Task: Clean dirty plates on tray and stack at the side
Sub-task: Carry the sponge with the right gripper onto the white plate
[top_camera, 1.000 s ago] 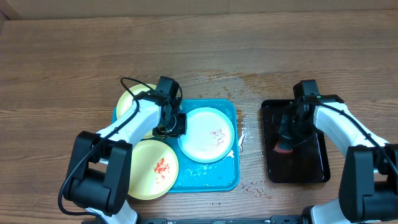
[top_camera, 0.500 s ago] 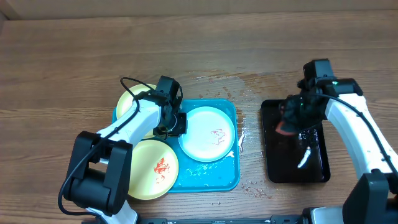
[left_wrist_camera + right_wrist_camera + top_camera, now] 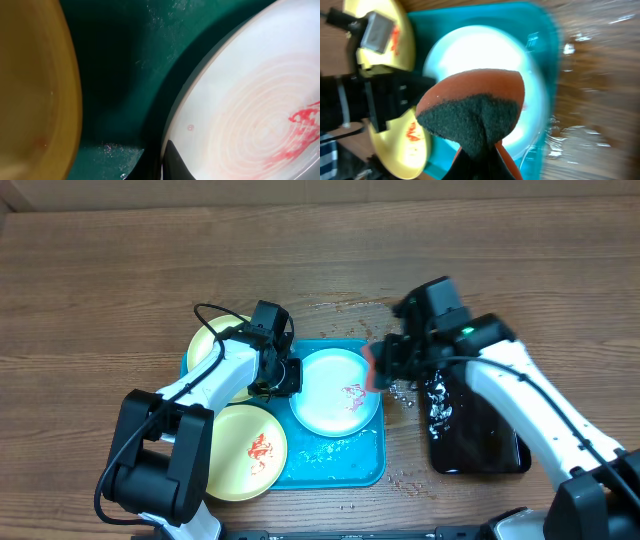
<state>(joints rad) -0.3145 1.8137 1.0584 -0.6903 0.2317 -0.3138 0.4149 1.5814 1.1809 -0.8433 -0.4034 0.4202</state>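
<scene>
Three plates | white plate [image 3: 335, 395] on tray [image 3: 345, 470], red smear | yellow plates at tray's 10 [image 3: 212, 340] and 7 o'clock [image 3: 245, 455] | left gripper [image 3: 285, 375] clamped tight on white plate's 9 o'clock rim | right gripper [image 3: 388, 360] pinching sponge [image 3: 372, 368] (orange, dark scrub face) at white plate's 3 o'clock edge | black tray [image 3: 490, 445] at 3 o'clock of tray

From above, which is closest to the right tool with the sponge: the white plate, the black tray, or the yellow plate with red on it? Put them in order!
1. white plate, right beside the right tool, on its left.
2. black tray, to its right.
3. yellow plate with red, far left at the front.
</scene>
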